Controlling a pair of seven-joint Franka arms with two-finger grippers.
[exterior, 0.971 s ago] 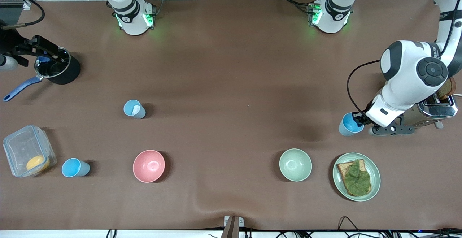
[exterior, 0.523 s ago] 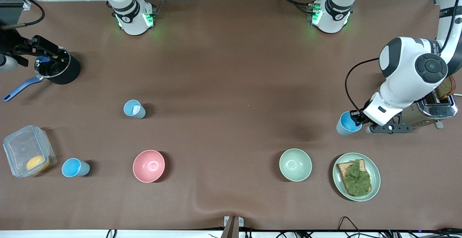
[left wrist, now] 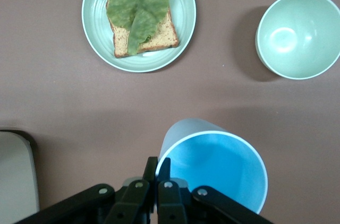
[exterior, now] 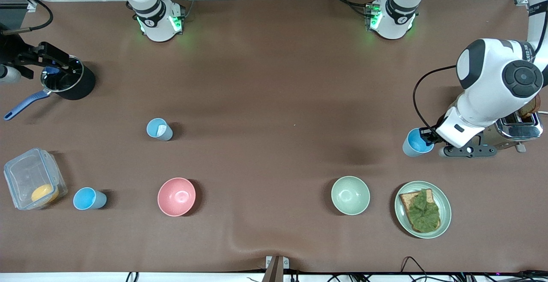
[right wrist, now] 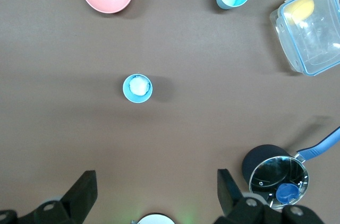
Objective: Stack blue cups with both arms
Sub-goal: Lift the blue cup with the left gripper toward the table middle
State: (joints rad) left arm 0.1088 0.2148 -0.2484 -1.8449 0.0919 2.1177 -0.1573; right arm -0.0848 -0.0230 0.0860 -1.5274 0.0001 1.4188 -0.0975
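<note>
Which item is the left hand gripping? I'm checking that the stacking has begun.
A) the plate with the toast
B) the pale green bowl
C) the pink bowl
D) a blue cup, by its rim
D: in the left wrist view the left hand is shut on the rim of a blue cup, beside the toaster.

On the worktop (exterior: 274,81), one cup (exterior: 159,129) stands toward the right arm's end. Nearer the front camera sit a container (exterior: 33,178), a second cup (exterior: 87,198), a bowl (exterior: 176,196), another bowl (exterior: 350,195) and a plate (exterior: 422,209) carrying bread. A third cup (exterior: 414,143) is held up in the left hand beside the toaster (exterior: 516,131), farther than the plate.
</note>
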